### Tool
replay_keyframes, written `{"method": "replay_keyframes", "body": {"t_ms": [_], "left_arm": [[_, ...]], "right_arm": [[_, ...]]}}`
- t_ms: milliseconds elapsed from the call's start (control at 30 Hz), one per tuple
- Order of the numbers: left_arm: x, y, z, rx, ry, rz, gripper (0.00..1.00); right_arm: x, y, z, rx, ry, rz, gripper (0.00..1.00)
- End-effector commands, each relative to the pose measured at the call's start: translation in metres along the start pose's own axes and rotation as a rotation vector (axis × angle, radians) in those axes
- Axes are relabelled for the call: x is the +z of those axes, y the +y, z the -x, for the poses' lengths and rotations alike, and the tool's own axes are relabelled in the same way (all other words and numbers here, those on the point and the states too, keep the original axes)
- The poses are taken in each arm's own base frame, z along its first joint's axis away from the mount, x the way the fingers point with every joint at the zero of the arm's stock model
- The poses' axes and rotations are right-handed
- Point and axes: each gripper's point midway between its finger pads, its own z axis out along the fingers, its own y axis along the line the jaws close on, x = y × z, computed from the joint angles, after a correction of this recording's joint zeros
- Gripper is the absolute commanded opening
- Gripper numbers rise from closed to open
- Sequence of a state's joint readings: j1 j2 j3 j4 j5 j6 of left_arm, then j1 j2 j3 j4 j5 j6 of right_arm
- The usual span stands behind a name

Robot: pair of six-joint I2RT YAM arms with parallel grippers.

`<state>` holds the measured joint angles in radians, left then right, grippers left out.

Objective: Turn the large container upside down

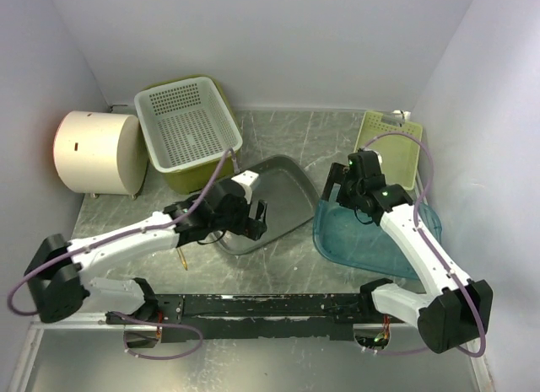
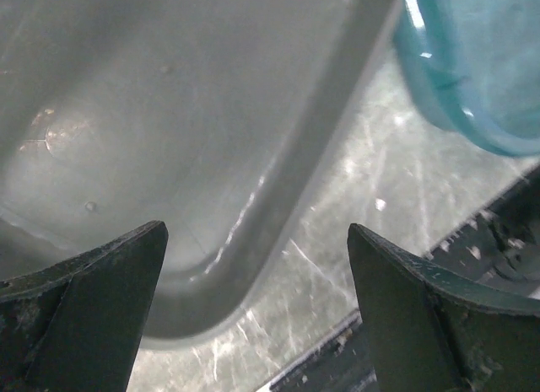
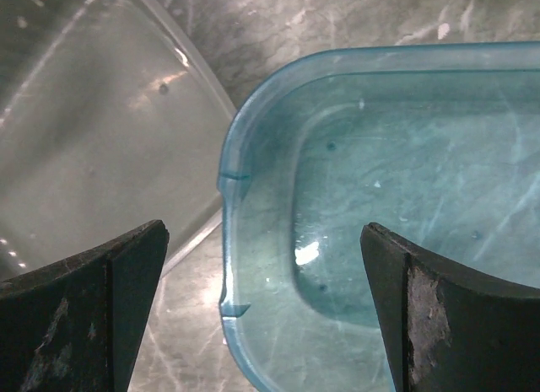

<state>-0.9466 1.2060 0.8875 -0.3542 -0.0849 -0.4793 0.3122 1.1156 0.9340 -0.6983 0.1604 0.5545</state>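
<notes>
Fingers of the right pincer (image 3: 263, 232) fill the lower corners of your right wrist view, spread wide and gripping nothing. Between them you see the left rim of the blue container (image 3: 405, 198). It sits upright, mouth upward, on the right of the tabletop (image 3: 278, 21), directly below this pincer. Note the grey container (image 3: 84, 131) just beside that rim. The left pincer (image 2: 257, 232) is likewise open and empty. It hangs above the grey container's near corner, apart from the blue container.
</notes>
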Motion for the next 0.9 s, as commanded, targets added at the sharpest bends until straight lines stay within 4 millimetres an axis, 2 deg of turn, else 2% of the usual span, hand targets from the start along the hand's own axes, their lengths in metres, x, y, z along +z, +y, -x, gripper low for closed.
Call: {"method": "replay_keyframes", "body": {"t_ms": [0,67,133,233,367,467,533,600,700,867], "left_arm": [[0.035,0.018,0.011,-0.079,-0.091,0.102,0.99],[0.047,0.029,0.001,-0.113,-0.071,0.119,1.0],[0.057,0.04,-0.017,-0.125,-0.014,0.149,0.99],[0.06,0.052,-0.048,-0.152,0.059,0.196,1.0],[0.039,0.064,-0.085,-0.259,0.121,0.265,1.0],[0.02,0.05,-0.112,-0.313,0.13,0.296,1.0],[0.009,0.038,-0.122,-0.325,0.123,0.315,1.0],[0.0,0.026,-0.125,-0.337,0.126,0.326,0.99],[-0.004,0.009,-0.12,-0.289,0.141,0.326,0.99],[0.009,-0.018,-0.07,-0.114,0.078,0.314,1.0]], "right_arm": [[-0.01,0.02,0.013,0.058,-0.059,0.098,1.0],[-0.012,0.022,0.016,0.066,-0.063,0.106,1.0],[-0.015,0.022,0.016,0.075,-0.061,0.105,1.0],[-0.017,0.021,0.013,0.074,-0.057,0.109,1.0],[-0.013,0.02,0.007,0.065,-0.048,0.115,1.0],[-0.007,0.019,0.006,0.053,-0.04,0.109,1.0],[-0.002,0.021,0.007,0.044,-0.032,0.107,1.0],[0.002,0.022,0.008,0.043,-0.024,0.098,1.0],[0.007,0.021,0.011,0.042,-0.031,0.085,1.0],[0.012,0.019,0.014,0.028,-0.022,0.048,1.0]]}}
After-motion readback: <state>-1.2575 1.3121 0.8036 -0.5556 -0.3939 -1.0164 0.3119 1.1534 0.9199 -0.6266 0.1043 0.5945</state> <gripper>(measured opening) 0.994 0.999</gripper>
